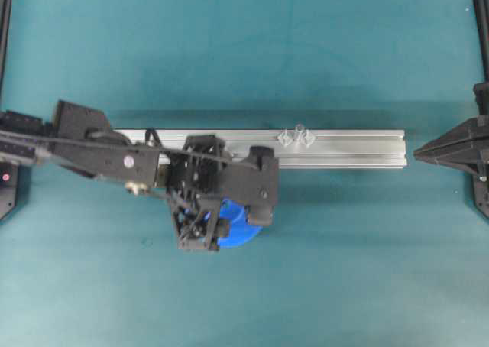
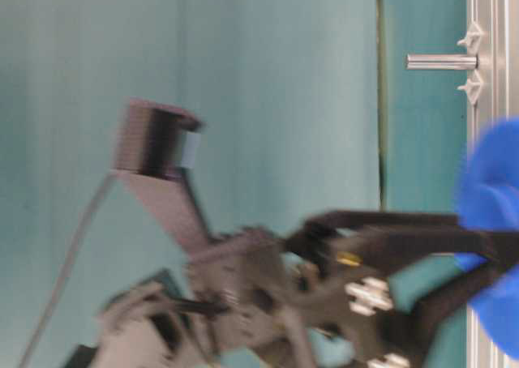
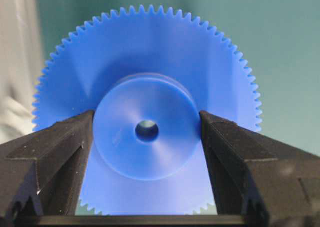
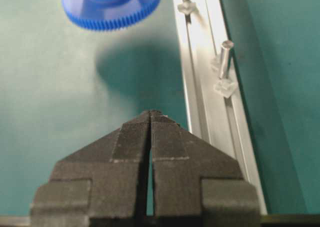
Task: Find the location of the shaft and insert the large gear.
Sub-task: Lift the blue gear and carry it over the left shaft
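Observation:
The large gear (image 3: 150,47) is a bright blue toothed disc with a raised hub and a small centre hole. My left gripper (image 3: 146,114) is shut on that hub, one finger against each side. From overhead the gear (image 1: 238,226) shows under the left gripper (image 1: 221,223), just in front of the rail. In the right wrist view the gear (image 4: 111,7) hangs above the mat over its shadow. The shaft (image 1: 296,135) is a small grey pin between two clear mounts, to the right of the gear; it also shows as the pin (image 4: 225,57). My right gripper (image 4: 151,113) is shut and empty.
A long aluminium rail (image 1: 351,148) runs left to right across the teal mat and carries the shaft. Another clear mount (image 4: 186,7) sits farther along the rail (image 4: 210,117). The right gripper (image 1: 419,154) points at the rail's right end. Dark frame posts stand at both side edges.

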`<action>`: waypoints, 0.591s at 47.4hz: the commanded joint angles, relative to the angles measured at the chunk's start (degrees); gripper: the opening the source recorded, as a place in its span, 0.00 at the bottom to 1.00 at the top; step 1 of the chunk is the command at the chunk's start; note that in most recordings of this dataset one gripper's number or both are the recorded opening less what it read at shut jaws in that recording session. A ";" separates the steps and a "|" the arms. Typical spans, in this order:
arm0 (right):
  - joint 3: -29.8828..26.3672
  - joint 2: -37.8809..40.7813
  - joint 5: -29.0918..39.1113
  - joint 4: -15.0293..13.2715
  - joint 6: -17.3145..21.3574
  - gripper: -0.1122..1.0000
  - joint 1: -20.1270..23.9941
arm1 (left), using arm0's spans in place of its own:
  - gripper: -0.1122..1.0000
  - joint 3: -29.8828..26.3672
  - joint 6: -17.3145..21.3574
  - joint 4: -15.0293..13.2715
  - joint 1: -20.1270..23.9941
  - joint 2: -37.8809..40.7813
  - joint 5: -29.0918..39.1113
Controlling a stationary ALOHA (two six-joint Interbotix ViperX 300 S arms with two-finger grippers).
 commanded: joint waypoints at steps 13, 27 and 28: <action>-0.62 -0.26 -0.44 0.00 0.62 0.10 -0.09 | 0.74 -4.66 9.58 0.18 5.19 -3.96 -0.79; 0.00 -0.35 -0.53 0.00 0.62 0.10 -0.09 | 0.74 -6.59 17.49 0.18 7.65 -2.20 -6.24; 0.00 -0.35 -0.44 -0.09 0.62 0.10 -0.09 | 0.74 -6.68 17.67 0.18 7.82 -2.02 -6.94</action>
